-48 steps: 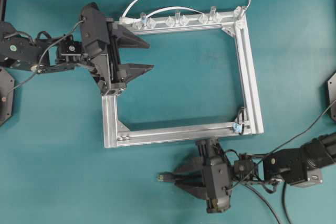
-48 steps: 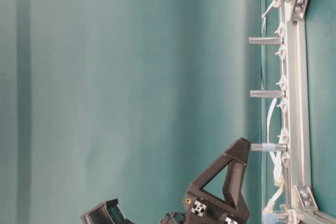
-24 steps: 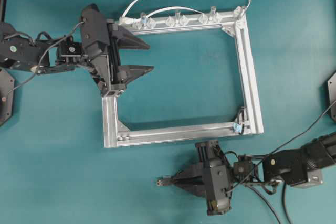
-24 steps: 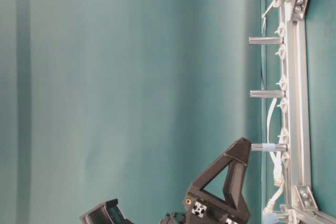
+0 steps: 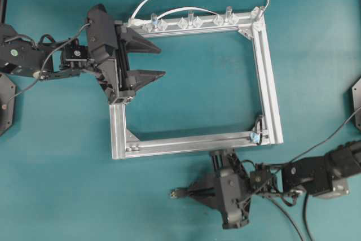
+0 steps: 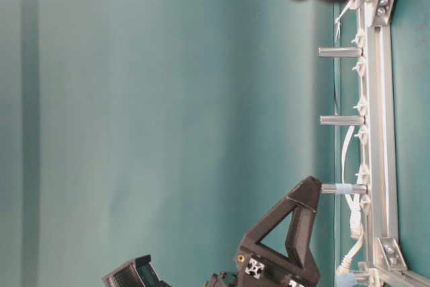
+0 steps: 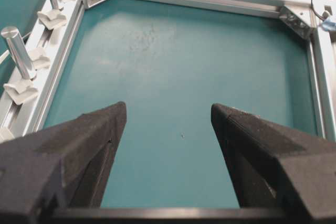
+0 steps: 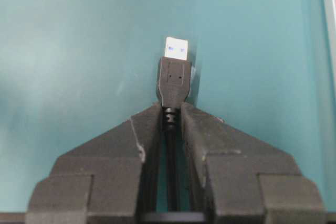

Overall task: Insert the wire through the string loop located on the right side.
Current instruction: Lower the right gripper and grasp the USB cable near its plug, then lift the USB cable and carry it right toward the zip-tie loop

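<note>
While the right gripper point(image 8: 170, 116) is clamped on the wire point(image 8: 172, 85) just behind its USB plug | plug points left along the surface, away from the string loop point(image 5: 255, 137) up-right on the frame's near bar | right arm nearer | left gripper point(image 5: 159, 60) wide open, empty
</note>
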{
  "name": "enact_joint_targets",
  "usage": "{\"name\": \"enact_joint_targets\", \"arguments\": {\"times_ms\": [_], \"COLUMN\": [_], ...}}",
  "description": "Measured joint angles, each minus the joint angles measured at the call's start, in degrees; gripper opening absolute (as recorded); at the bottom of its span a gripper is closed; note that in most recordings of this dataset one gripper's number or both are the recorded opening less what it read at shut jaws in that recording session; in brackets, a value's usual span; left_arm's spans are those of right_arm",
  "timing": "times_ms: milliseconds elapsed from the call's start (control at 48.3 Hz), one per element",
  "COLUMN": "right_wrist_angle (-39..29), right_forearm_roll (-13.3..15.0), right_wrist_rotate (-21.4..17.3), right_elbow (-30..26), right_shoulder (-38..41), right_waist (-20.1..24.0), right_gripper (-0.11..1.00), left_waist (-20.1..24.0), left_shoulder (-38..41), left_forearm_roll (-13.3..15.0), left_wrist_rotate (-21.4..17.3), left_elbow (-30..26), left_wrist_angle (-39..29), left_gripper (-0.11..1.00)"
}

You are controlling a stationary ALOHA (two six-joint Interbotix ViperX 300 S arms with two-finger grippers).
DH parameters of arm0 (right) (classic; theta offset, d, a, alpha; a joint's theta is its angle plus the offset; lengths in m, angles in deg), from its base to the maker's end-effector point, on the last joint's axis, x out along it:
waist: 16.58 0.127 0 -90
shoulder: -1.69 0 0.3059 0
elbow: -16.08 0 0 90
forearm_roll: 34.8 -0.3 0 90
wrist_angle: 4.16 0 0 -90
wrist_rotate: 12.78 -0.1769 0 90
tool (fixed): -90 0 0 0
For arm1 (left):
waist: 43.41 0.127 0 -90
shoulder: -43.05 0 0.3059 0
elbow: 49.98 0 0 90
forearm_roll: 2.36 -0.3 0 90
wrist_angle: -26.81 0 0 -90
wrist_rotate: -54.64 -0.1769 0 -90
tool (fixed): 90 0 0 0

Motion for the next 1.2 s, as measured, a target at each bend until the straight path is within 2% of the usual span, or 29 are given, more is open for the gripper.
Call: {"name": "enact_joint_targets", "arguments": {"times_ms": [393,952,1200], "right_wrist_angle": [-3.8,-7.2,-8.4], "right_forearm_roll": [-0.2,-0.1,-0.1], "right_wrist_rotate": [1.7,2.3,2.2], "right_elbow": [0.2,-0.1,4.1], "right_shoulder": [-4.7,-5.4,-10.1], "right_waist": [-1.9,-2.5,-2.0], "right_gripper": [0.14,0.14,0.14], "left_waist": [0.0,-0.3,-0.4], "left_shoulder": [-0.1,0.0,0.0], "left_forearm_roll": [0.0,0.0,0.0], "left_wrist_rotate": [0.0,-0.1,0.0], "left_elbow": [0.0,0.0,-0.1], "left_wrist_angle": [0.0,-1.9,-2.9], "left_gripper": [0.76,0.76,0.76]}}
